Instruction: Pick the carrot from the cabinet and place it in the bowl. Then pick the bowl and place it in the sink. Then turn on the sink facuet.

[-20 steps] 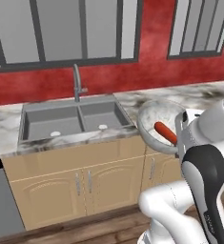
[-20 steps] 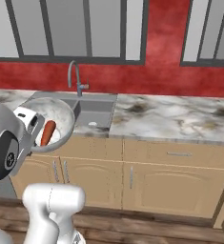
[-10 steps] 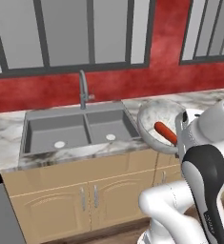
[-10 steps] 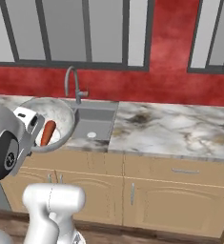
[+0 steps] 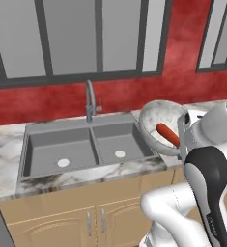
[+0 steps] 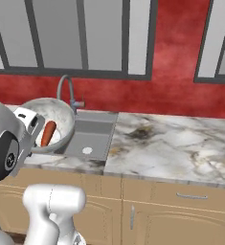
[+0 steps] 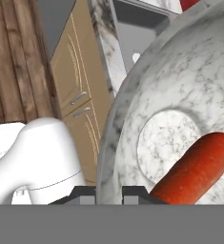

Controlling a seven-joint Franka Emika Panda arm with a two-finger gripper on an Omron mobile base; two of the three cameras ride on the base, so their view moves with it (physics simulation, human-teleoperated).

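I see the gripper (image 7: 109, 190) pinched on the rim of the bowl (image 5: 156, 123), holding it up off the marble counter (image 6: 181, 143), tilted toward the cameras. The carrot (image 5: 167, 134) lies inside the bowl, resting against its speckled wall. From the left base view the bowl hangs at the right edge of the sink (image 5: 81, 149), over the counter beside the right basin. The sink facuet (image 5: 90, 100) stands at the sink's back edge, well apart from the bowl.
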